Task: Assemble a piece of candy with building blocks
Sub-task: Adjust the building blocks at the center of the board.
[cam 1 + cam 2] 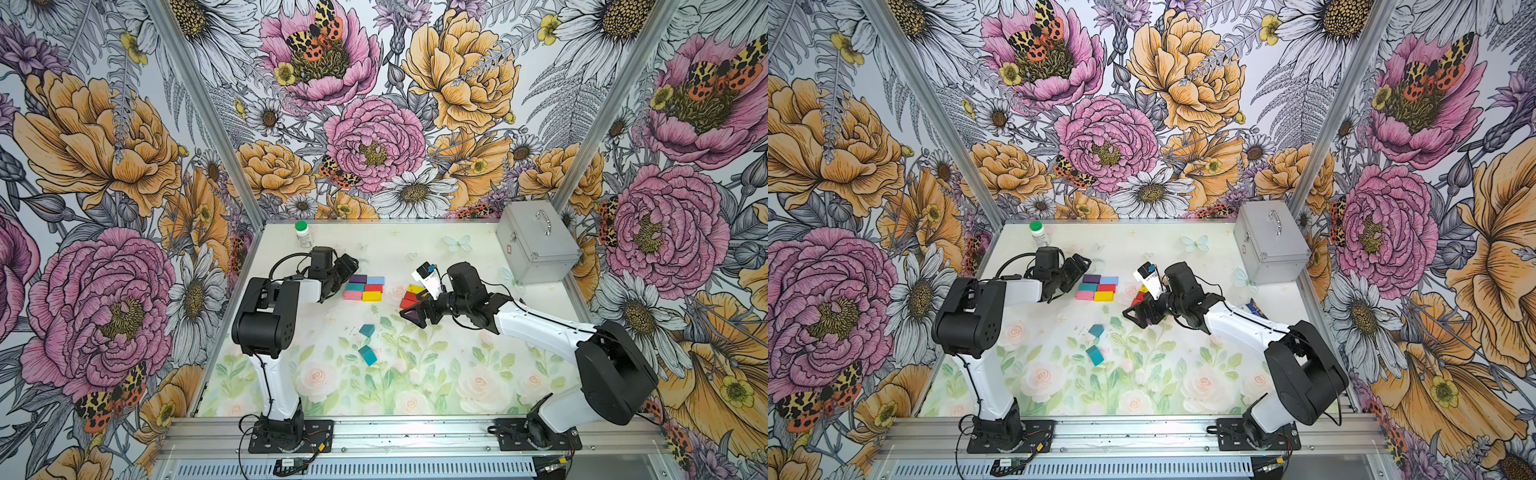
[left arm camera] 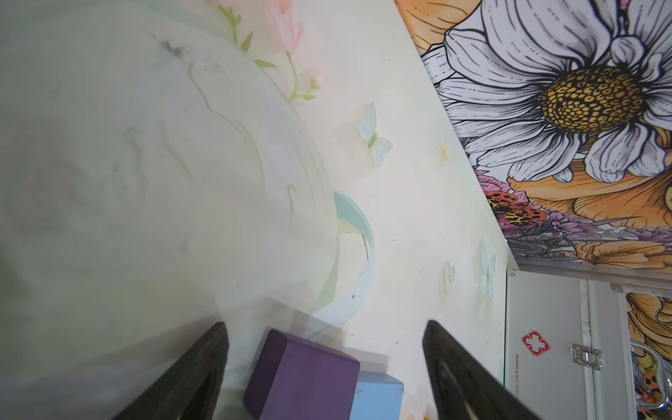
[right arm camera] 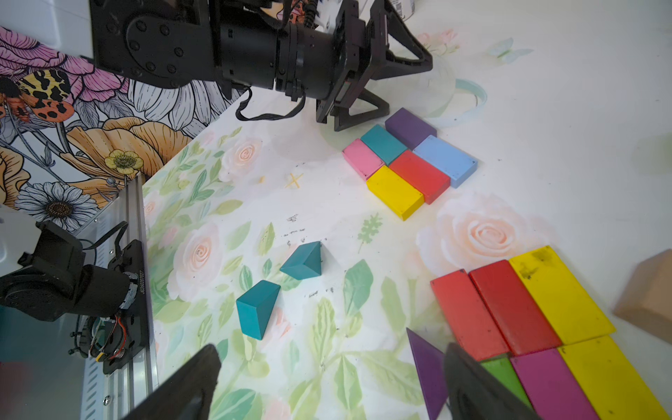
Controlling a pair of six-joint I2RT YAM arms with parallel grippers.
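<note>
Flowery paper covers the walls (image 1: 104, 174), and the worktop (image 1: 457, 374) has pale roses and green leaves printed on it. Six bricks lie flat in a tidy patch (image 1: 364, 287) near the middle, all touching. They are purple, light blue, teal, red, pink and yellow. The left arm (image 1: 307, 289) points at that patch. Its jaws are wide open and hold nothing. In the left wrist view the purple brick (image 2: 302, 374) sits between the two tips, with a gap on each side.

A second bunch of bricks (image 3: 516, 309), red, yellow, green and magenta, lies close to the right arm (image 1: 536, 328). Its jaws are wide open and empty too. They hang low over a purple triangle (image 3: 427, 371) at the edge of this bunch. I cannot tell if one jaw touches it. One teal triangle (image 3: 303, 262) and a second teal triangle (image 3: 256, 309) lie alone, well apart from both bunches.

The blocks look small, hard and light, so they should lift easily. Their paint looks smooth, so they may slip. I think a brick is best pinched across its two long sides, near the middle. The purple triangle looks trickier. A squeeze on its slanted sides could make it pop out, so the jaws should sit square on it and close slowly
</note>
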